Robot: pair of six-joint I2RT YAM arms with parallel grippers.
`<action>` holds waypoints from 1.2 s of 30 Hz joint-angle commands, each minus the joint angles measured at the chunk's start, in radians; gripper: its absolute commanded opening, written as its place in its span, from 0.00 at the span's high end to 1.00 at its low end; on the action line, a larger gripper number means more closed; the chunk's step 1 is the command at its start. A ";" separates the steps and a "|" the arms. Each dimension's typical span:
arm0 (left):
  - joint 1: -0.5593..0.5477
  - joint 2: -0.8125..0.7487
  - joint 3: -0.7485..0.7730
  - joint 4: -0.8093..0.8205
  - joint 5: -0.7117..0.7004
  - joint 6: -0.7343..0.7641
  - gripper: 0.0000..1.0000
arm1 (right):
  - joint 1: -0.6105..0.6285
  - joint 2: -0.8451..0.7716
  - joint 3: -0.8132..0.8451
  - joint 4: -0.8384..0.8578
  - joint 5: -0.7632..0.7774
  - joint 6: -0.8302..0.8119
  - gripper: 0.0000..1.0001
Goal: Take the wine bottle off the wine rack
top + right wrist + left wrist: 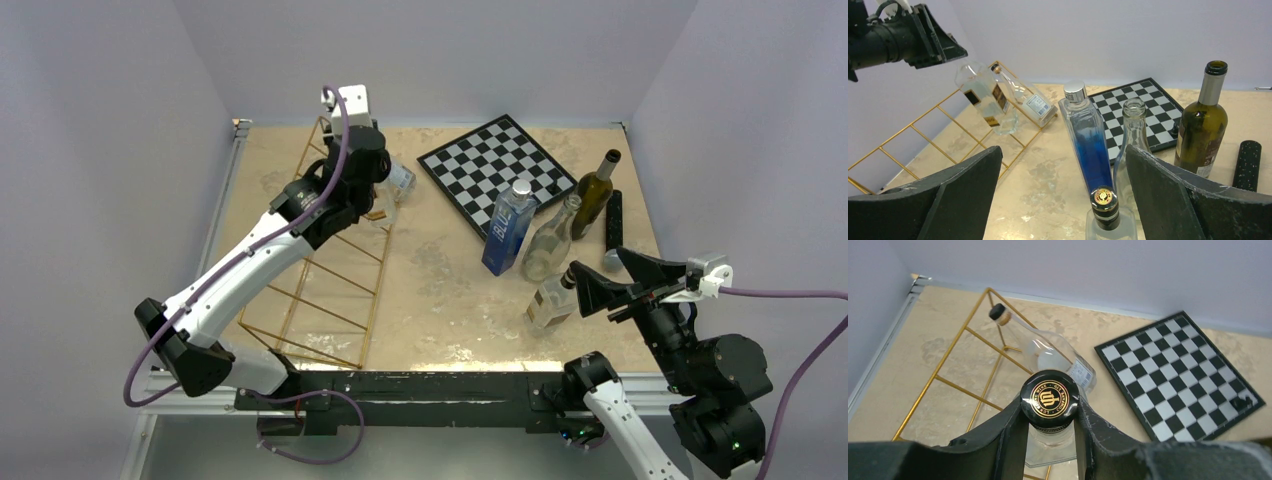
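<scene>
The left gripper point(1049, 410) is clamped on the black, gold-crested cap of a clear wine bottle point(988, 100). It holds the bottle tilted over the far end of the gold wine rack point(955, 342), which stands on the counter point(440, 290). A second clear bottle point(1048, 352) lies across the rack's far corner. Well right of the rack, the right gripper point(1063, 160) gapes wide, holding nothing, near a standing blue bottle point(1090, 140).

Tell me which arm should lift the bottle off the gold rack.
Left: its gripper is shut on the wine bottle's cap at the wine rack; the right gripper hangs open far across.
</scene>
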 commanded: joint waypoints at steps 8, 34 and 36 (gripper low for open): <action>-0.046 -0.239 -0.218 0.329 0.571 0.193 1.00 | 0.004 -0.013 -0.003 0.012 0.023 0.001 0.01; -0.383 -0.188 -0.506 0.680 0.987 0.303 1.00 | 0.004 -0.031 0.004 -0.008 0.019 0.013 0.01; -0.386 -0.152 -0.474 0.692 1.011 0.300 1.00 | 0.005 -0.035 0.003 -0.010 0.021 0.013 0.01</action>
